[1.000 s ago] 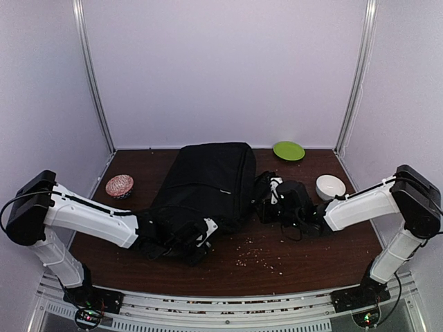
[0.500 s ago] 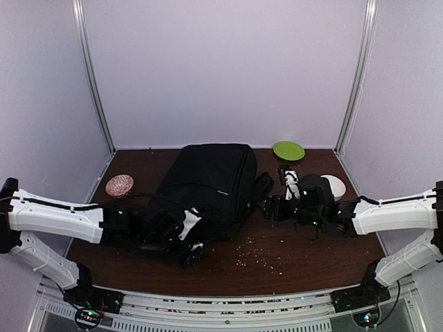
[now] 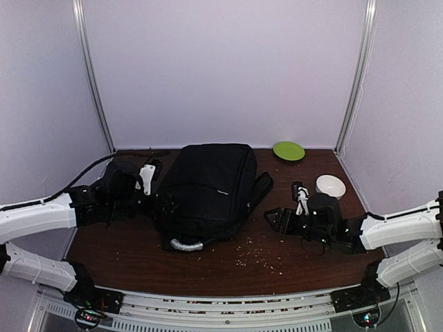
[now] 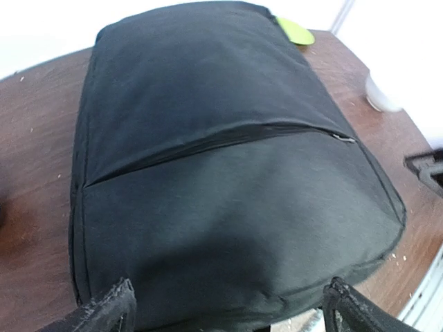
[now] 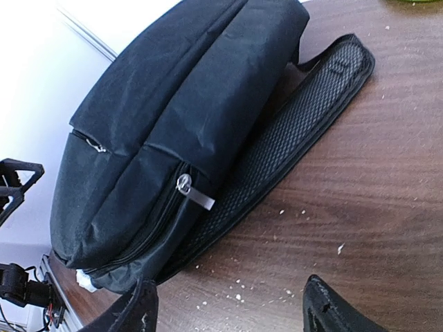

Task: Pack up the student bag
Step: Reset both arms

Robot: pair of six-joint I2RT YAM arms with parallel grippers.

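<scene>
The student bag (image 3: 208, 183) lies between left gripper (image 4: 226, 312) and right gripper (image 5: 232, 308); both spread, empty.

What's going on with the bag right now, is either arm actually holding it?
Neither arm is. The student bag lies flat on the table with an arm on each side. The left claw and the right claw both face the bag, open and holding nothing. The zippers in view look closed, and one shoulder strap lies splayed out on the right arm's side. Crumbs are scattered in front of the bag.
</scene>
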